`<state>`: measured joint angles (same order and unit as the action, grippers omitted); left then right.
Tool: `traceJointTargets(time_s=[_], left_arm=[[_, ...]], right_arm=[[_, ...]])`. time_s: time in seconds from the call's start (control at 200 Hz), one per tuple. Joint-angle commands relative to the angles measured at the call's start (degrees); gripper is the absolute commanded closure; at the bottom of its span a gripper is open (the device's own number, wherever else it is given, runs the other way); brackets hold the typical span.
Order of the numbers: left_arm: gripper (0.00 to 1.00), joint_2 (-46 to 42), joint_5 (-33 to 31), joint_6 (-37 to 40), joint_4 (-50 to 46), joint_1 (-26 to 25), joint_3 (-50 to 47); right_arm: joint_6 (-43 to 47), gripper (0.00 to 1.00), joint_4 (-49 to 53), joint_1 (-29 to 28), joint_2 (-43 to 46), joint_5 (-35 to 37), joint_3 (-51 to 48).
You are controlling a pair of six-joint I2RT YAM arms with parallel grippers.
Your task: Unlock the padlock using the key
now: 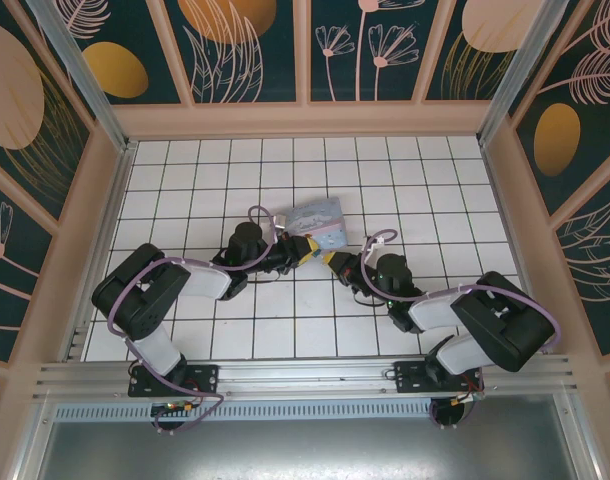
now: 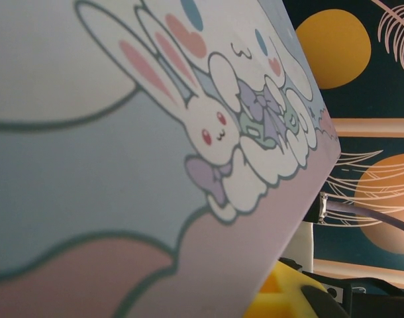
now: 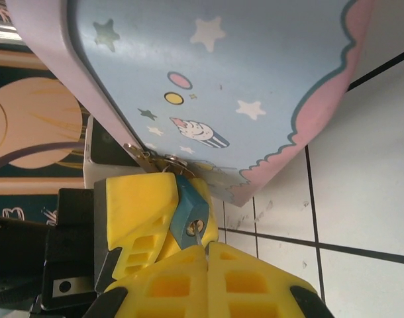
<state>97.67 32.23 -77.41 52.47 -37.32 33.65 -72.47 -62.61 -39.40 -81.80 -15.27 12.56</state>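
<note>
the tiny padlock, dark bluish in body with a brassy keyhole face, hangs by its metal shackle at the lower edge of the pastel blue-and-pink cartoon tin box. my left gripper is closed on the padlock, its yellow fingers pressed against the body. my right gripper is pinched tight on the thin silvery key, whose tip meets the keyhole; how deep it sits i cannot tell. the right wrist view gives lock, key and the tin's starry side. the left wrist view gives the tin's white rabbit face and a corner of yellow finger. the top view has both my arms meeting just in front of the tin on the white tiled floor.
</note>
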Motion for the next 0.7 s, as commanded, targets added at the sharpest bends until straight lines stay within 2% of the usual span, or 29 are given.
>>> traceJointTargets(time_s=[0.0,0.235,0.49,0.696], left_arm=[[1.0,-1.78,5.7,-0.89,3.27,-1.0,0.62],[1.0,-1.56,5.31,-2.29,3.5,-0.97,0.78],[1.0,-1.32,5.65,-3.37,5.38,-1.05,0.74],[1.0,-1.21,5.66,-3.06,5.35,-1.04,0.36]], right_arm=[[2.53,1.0,-3.48,0.29,-0.73,-5.45,3.57],[4.07,1.0,-0.04,0.19,-2.25,-7.65,6.07],[-0.17,1.0,-10.4,2.23,-7.73,-8.46,5.13],[-0.27,1.0,-10.35,3.63,-6.53,-6.71,4.9]])
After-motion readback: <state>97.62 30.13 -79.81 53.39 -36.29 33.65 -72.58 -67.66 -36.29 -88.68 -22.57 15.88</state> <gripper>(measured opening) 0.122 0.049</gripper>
